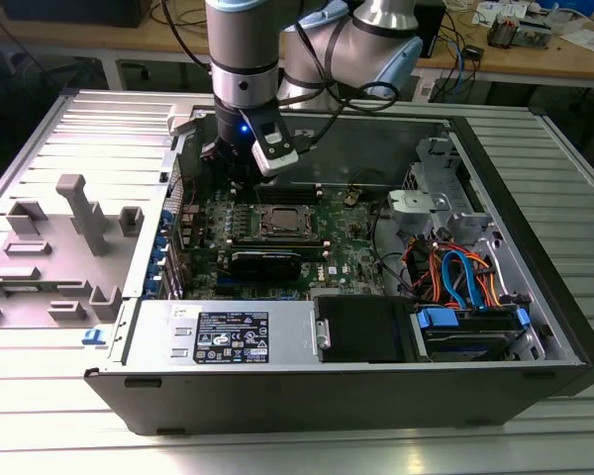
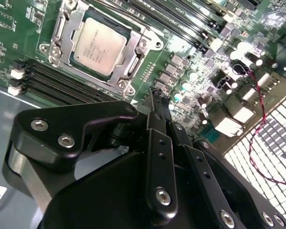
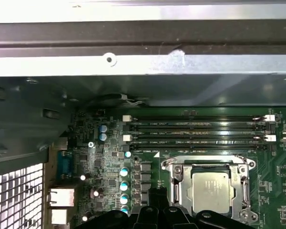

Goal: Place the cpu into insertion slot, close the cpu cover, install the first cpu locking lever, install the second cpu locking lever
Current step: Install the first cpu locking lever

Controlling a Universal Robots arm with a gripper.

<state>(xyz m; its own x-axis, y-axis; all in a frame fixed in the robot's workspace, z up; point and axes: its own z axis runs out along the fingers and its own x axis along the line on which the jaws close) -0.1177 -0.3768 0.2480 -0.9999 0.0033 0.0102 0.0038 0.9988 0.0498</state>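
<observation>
The cpu (image 2: 99,45) lies flat in its socket on the green motherboard (image 1: 346,247), silvery top up. In the first wrist view the cpu (image 3: 210,191) sits the same way. The cpu cover (image 2: 133,59) is folded down around it as a metal frame, and thin lever wires run along the frame's sides. My gripper (image 2: 158,98) hovers over the board beside the socket, apart from the cover, its black fingers (image 2: 161,157) pressed together with nothing between them. In the exterior view the gripper (image 1: 240,176) hangs inside the case, toward that view's left of the cpu socket (image 1: 282,220).
The open computer case (image 1: 307,396) lies on a ribbed metal table. Memory slots (image 3: 195,129) run beside the socket, toward the case wall. A black card (image 1: 265,262) lies in front of the socket. Drive bays and coloured cables (image 1: 455,282) fill the exterior view's right. Grey fixtures (image 1: 79,213) stand to its left.
</observation>
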